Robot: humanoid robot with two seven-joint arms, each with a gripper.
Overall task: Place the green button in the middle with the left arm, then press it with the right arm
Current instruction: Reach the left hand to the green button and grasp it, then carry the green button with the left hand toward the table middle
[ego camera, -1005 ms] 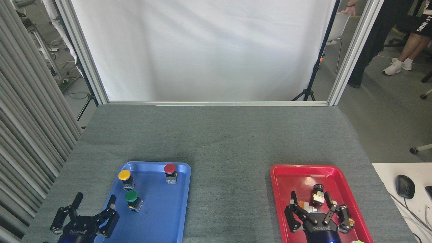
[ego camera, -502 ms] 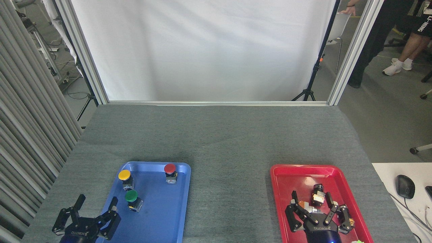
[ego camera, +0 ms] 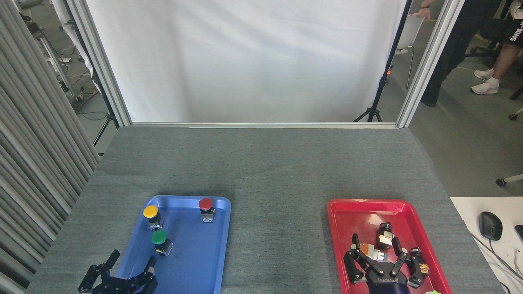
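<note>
The green button (ego camera: pixel 159 239) stands upright in the blue tray (ego camera: pixel 196 261), near its left side. My left gripper (ego camera: pixel 130 263) is at the bottom edge, open, fingers spread, below and left of the green button and apart from it. My right gripper (ego camera: pixel 376 245) hangs open over the red tray (ego camera: pixel 343 228), holding nothing. The middle (ego camera: pixel 278 241) is the bare grey fabric between the two trays.
A yellow button (ego camera: pixel 151 215) and a red button (ego camera: pixel 206 208) also stand in the blue tray. Small metal parts (ego camera: pixel 385 237) lie in the red tray. A white desk with a black mouse (ego camera: pixel 490 225) is at the right. A person's legs (ego camera: pixel 496 53) show at far right.
My left gripper has shifted right and lower in the view, toward the blue tray's near-left corner. The right gripper sank slightly. The person's legs moved.
</note>
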